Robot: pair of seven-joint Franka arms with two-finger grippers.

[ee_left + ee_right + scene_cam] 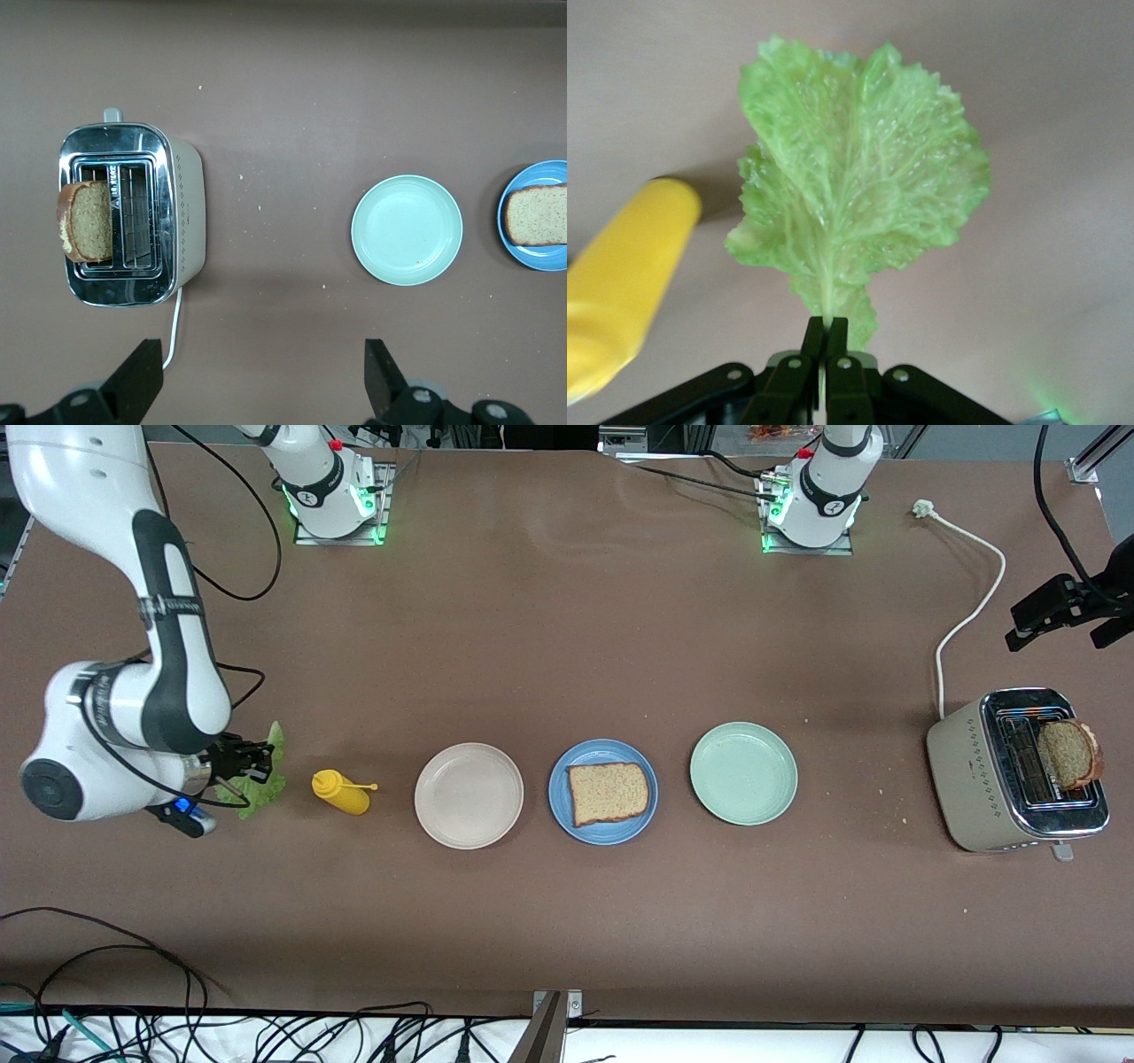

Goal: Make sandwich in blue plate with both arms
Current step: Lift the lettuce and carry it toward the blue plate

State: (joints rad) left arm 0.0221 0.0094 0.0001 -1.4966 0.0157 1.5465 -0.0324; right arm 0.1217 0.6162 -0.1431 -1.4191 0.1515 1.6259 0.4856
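The blue plate (559,797) sits mid-table with one toasted bread slice (608,792) on it. At the right arm's end of the table, my right gripper (257,760) is shut on the stem of the green lettuce leaf (266,786). The right wrist view shows the leaf (855,186) spreading out from the closed right gripper (825,323). A second bread slice (1069,753) stands in the toaster (979,779). My left gripper (1059,636) hangs open and empty above the table beside the toaster. In the left wrist view the left gripper (263,363) is wide open, with the toaster (182,221) and its slice (87,221) below.
A yellow squeeze bottle (341,791) lies beside the lettuce. A beige plate (469,795) and a mint-green plate (743,773) flank the blue plate. The toaster's white cord (970,615) runs toward the left arm's base. Loose cables line the table's front edge.
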